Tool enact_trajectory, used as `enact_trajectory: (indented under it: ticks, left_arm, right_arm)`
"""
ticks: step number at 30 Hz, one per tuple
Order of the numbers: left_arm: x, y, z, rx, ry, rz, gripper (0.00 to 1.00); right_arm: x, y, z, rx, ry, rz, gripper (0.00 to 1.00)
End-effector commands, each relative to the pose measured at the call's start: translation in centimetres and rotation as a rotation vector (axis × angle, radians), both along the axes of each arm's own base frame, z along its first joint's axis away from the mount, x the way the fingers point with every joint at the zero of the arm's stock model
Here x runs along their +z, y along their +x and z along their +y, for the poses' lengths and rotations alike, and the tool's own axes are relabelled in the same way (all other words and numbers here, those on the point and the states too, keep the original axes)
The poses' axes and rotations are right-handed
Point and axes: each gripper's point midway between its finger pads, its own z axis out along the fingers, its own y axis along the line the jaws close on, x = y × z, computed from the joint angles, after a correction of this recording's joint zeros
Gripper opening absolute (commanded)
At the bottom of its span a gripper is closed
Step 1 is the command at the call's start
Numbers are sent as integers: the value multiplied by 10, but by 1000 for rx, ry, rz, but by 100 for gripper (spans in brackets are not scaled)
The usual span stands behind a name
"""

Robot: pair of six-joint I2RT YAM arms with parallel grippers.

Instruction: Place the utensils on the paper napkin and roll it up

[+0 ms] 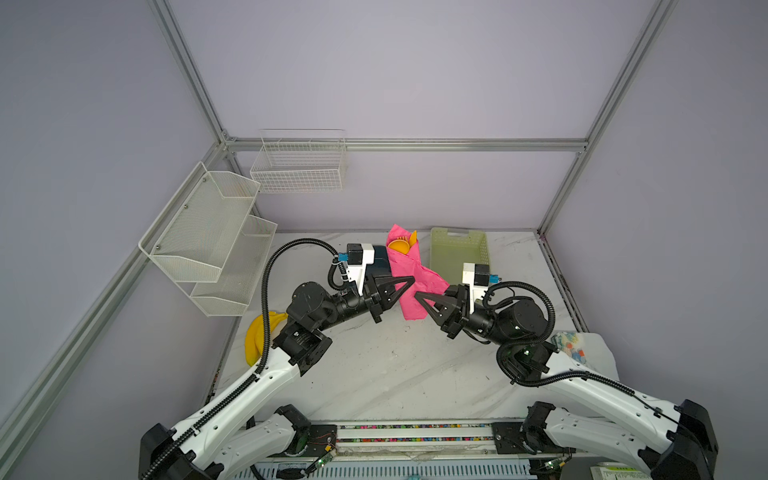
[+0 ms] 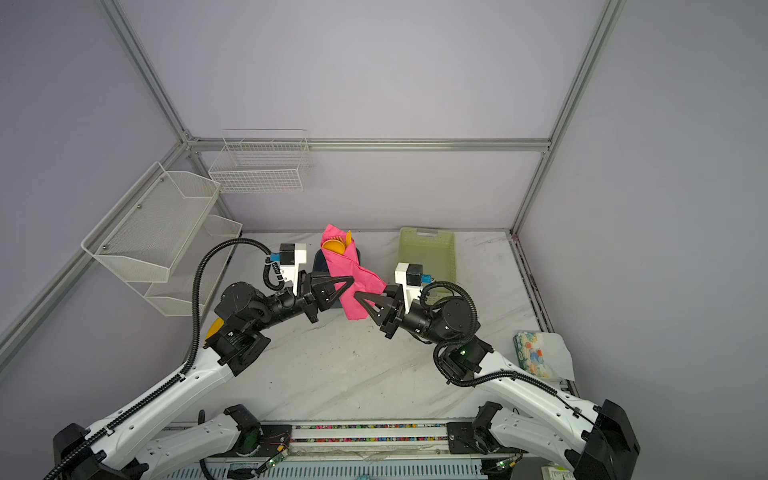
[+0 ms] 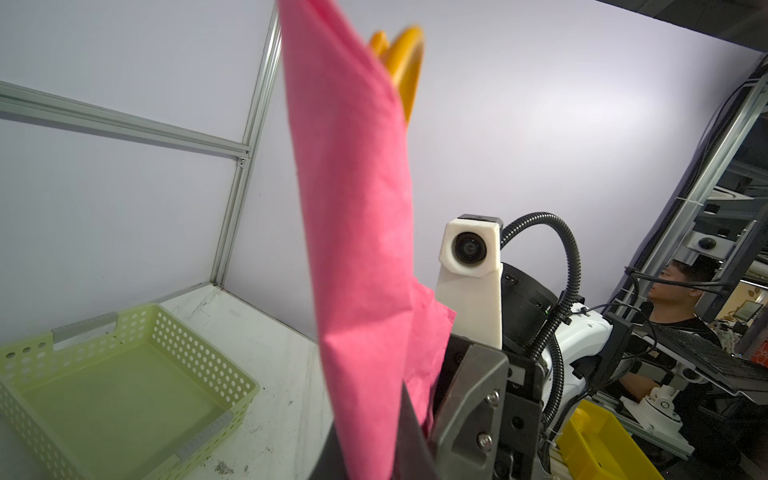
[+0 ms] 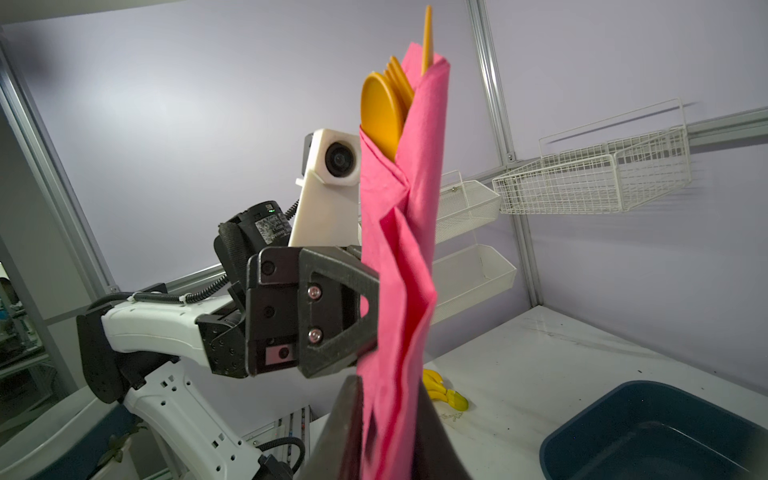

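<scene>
Two arms hold the rolled paper napkin (image 1: pixel 409 266) upright above the table (image 1: pixel 374 374): left gripper (image 1: pixel 411 279) clamped mid-roll, right gripper (image 1: pixel 417 296) pinching lower down, orange utensils (image 1: pixel 400 246) protruding on top.

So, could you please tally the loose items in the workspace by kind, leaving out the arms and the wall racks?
Orange utensils: 3
Pink paper napkin: 1
Yellow banana bunch: 1
Pale green basket: 1
Blue tub: 1
Tissue packet: 1
Total: 8
</scene>
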Motion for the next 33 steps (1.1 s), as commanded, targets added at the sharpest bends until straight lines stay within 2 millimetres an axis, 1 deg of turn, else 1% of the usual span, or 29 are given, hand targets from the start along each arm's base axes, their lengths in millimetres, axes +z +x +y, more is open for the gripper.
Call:
enact_trajectory:
  ticks: [1, 3, 6, 8, 10, 13, 17, 22, 26, 29, 33]
  left_arm:
    - [60, -15, 13, 6, -91, -111, 1]
    - [59, -15, 13, 5, -89, -106, 3]
    - [59, -15, 13, 6, -89, -103, 9]
    - [58, -14, 13, 6, -88, -98, 16]
    - [57, -14, 13, 5, -86, -95, 21]
    - [53, -13, 12, 1, -83, -82, 31]
    - [51, -18, 8, -49, -92, -79, 37]
    - [54, -31, 0, -162, -110, -93, 40]
    - [61, -44, 0, -238, -148, -124, 41]
    - [66, -53, 1, -282, -165, -151, 41]
    - [65, -58, 1, -315, -171, -159, 40]
  right_arm:
    - [19, -8, -4, 12, 27, -41, 15]
    - [19, -8, -5, 8, 29, -39, 11]
    - [20, -9, -6, 7, 35, -41, 5]
    - [22, -9, -7, 9, 40, -41, 0]
    - [24, -11, -7, 14, 47, -40, 0]
    - [27, -13, -8, 28, 57, -41, 0]
    - [31, -17, -9, 43, 69, -45, 0]
    - [34, -24, -8, 88, 79, -50, 0]
    - [35, -29, -6, 127, 90, -40, 0]
    - [37, -28, -6, 129, 100, -24, 0]
    - [36, -22, -5, 114, 99, 14, 0]
